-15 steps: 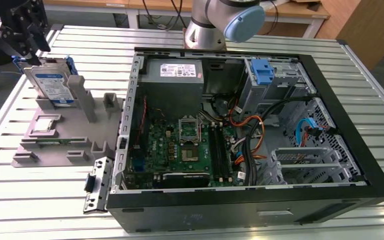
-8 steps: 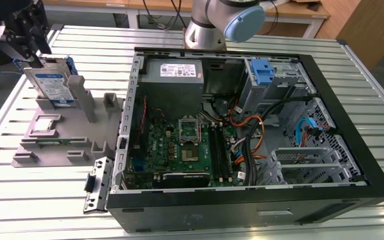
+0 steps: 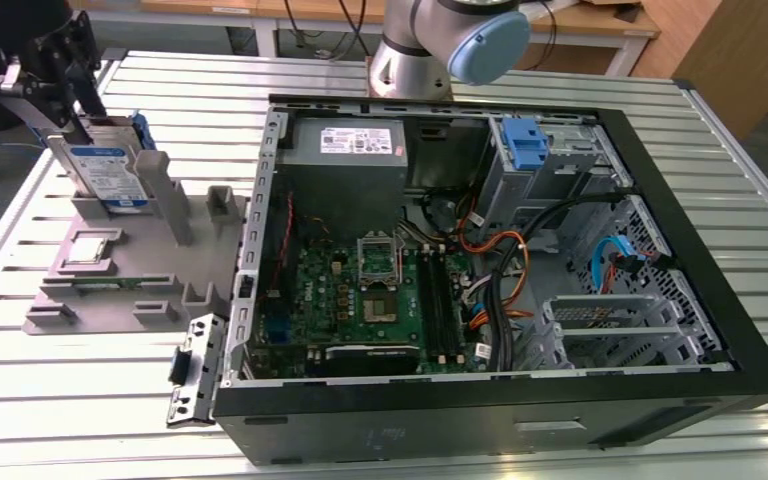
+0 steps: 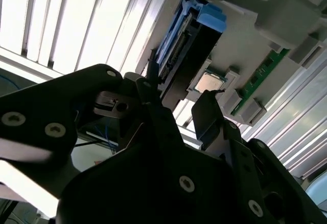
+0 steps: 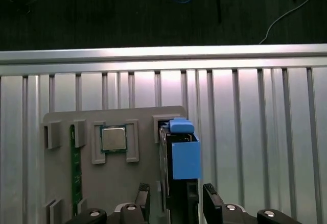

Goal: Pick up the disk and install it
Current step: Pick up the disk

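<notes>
A slatted metal table (image 3: 37, 420) carries an open computer case (image 3: 491, 420), which lies just beside a grey holder tray (image 3: 131, 270) on the side toward the exterior view's right. The disk (image 3: 107, 175) stands on edge in a slot at the far end of that tray, its labelled face showing in the exterior view and its blue rail uppermost in the first wrist view (image 5: 184, 163). The gripper (image 3: 84, 115) hangs directly over the tray's disk slot. In the first wrist view its two dark fingers (image 5: 143, 196) are spread wider than the drive, one on each side of it with a thin gap on either side, so nothing is clamped. A square processor chip (image 5: 113, 138) sits in a recess of the tray next to the disk slot, and a green memory stick (image 5: 75, 178) lies in the tray beyond the chip.
</notes>
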`<action>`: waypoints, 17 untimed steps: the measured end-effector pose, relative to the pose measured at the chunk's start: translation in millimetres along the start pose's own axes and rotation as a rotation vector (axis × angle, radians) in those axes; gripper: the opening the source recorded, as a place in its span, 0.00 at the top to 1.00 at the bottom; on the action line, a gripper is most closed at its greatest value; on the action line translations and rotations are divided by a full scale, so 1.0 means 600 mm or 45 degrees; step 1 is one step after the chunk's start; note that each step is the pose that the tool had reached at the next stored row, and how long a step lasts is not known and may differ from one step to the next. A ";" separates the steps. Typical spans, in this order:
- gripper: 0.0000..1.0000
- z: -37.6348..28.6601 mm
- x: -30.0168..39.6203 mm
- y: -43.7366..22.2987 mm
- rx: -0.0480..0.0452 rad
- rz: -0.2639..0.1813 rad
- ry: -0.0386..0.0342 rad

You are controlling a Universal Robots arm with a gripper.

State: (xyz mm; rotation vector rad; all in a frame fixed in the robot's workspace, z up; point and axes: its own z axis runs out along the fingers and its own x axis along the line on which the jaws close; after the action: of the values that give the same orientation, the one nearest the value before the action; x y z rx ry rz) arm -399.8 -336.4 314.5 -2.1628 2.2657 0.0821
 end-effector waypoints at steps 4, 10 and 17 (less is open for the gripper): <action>0.47 0.008 0.000 0.000 -0.001 -0.020 0.0006; 0.47 0.018 0.001 -0.001 -0.002 -0.048 0.0016; 0.47 0.020 0.000 -0.001 -0.002 -0.055 -0.0016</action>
State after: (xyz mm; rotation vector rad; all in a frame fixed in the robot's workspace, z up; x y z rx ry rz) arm -399.8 -335.6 302.6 -2.2104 2.2179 0.0849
